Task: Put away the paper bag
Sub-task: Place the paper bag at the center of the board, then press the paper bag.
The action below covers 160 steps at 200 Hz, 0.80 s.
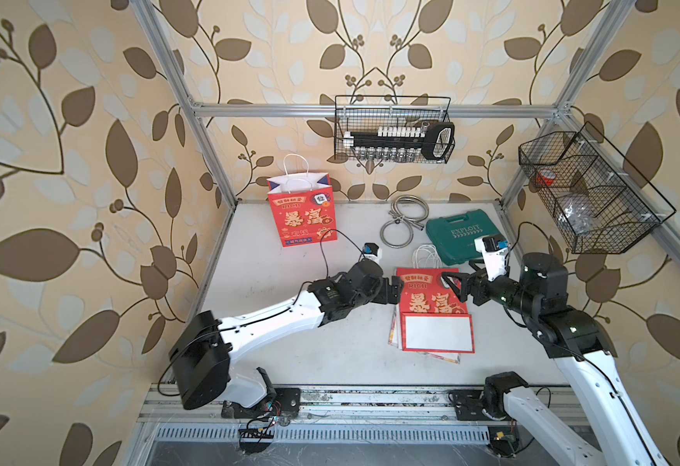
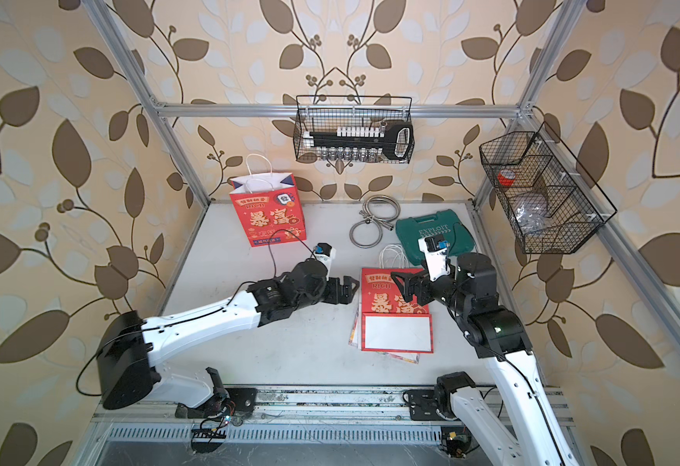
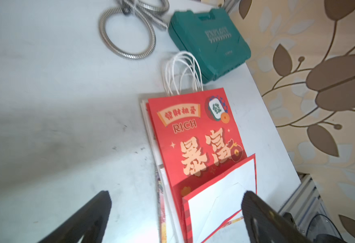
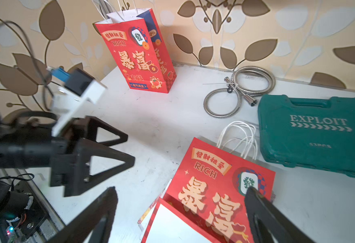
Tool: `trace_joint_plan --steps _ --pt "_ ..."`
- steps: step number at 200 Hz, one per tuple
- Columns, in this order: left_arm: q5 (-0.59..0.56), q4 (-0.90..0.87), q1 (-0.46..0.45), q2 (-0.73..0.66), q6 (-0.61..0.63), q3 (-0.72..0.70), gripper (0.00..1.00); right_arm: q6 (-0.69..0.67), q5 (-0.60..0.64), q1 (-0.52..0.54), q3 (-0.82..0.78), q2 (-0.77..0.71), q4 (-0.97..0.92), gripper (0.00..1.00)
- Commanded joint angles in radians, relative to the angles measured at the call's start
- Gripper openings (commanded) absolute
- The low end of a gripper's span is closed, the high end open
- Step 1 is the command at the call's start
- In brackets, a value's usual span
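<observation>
Right, near to far. On the table (image 1: 310,355), the flat paper bag (image 1: 419,302) lies right of centre, printed face up. Its long axis runs near–far. The folded-over white base panel (image 1: 437,333) is the near end. The mouth and white cord handles (image 1: 427,256) point far, toward the green tool case (image 1: 457,230). Edges of more flat paper stick out under it on the left and near sides, so it tops a small stack. Can't tell how many sheets.

On the left, the left gripper (image 1: 398,289) reaches in with its tips at the bag's left edge, on the far half. Its fingers are spread wide with nothing between them. The left wrist view shows the table and the flat bag, with the tool case and hose beyond. Can't tell if it touches the paper.

On the right, the right gripper (image 1: 453,286) reaches in over the bag's far-right part. It's also spread wide and holds nothing. The right wrist view confirms that. The two face each other across the bag's far half, apart.

Further out, the tool case sits just beyond the handles on the right, lid closed. The coiled metal hose (image 1: 404,222) is just left of it. The second paper bag (image 1: 304,214), same print, stands upright at the table's far left by the wall, mouth and handles up. A wire basket (image 1: 392,129) hangs on the far rail with a black socket holder inside. The side basket (image 1: 588,193) hangs on the right rail.
</observation>
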Motion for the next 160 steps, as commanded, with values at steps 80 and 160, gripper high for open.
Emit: trace_joint_plan --steps 80,160 --pt "0.135 -0.393 0.642 -0.069 0.700 0.395 0.99 -0.118 -0.093 0.319 0.162 0.543 0.347 0.93" --pt "0.212 -0.505 0.789 0.244 1.217 0.778 0.99 -0.208 -0.164 0.314 0.224 0.640 0.303 0.94"
